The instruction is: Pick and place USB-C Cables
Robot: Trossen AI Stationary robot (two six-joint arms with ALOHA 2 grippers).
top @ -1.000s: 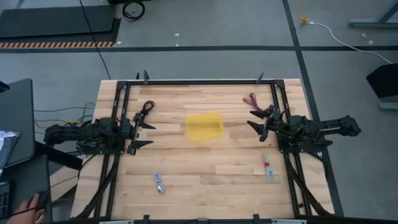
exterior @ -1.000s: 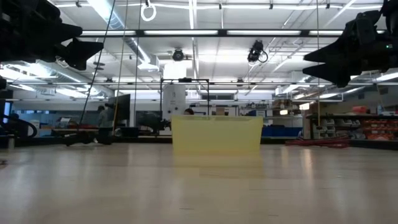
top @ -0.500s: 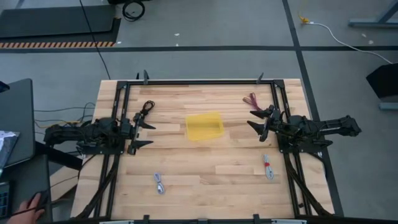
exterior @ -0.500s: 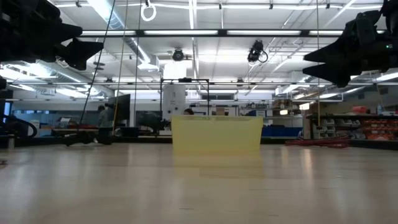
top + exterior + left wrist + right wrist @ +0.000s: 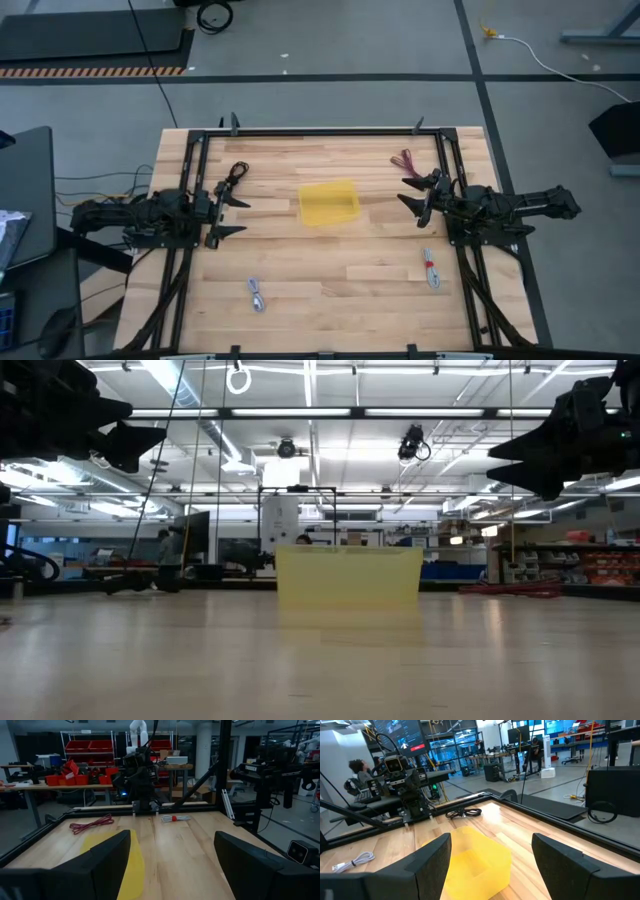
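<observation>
Four coiled cables lie flat on the wooden table. The black one (image 5: 235, 175) is far-left, just beyond my left gripper (image 5: 229, 212). The dark red one (image 5: 405, 160) is far-right, just beyond my right gripper (image 5: 411, 192). The grey-silver one (image 5: 257, 294) is near-left, and the white one with a red band (image 5: 431, 268) is near-right. Both grippers are open and hover above the table at its left and right sides, facing the yellow bin (image 5: 328, 202). The left wrist view shows the dark red cable (image 5: 91, 824) and the white cable (image 5: 175, 818). The right wrist view shows the black cable (image 5: 464, 812) and the grey-silver cable (image 5: 352, 861).
The translucent yellow bin (image 5: 348, 578) stands open at the table's middle, between the two grippers. A black metal frame (image 5: 320, 131) runs along the table's far edge and down both sides under the arms. Bare wood lies near the front edge between the two near cables.
Both arms and all cables have stayed still. A person's hand that showed on the floor side, beyond the table's near-left corner, has gone from the high view.
</observation>
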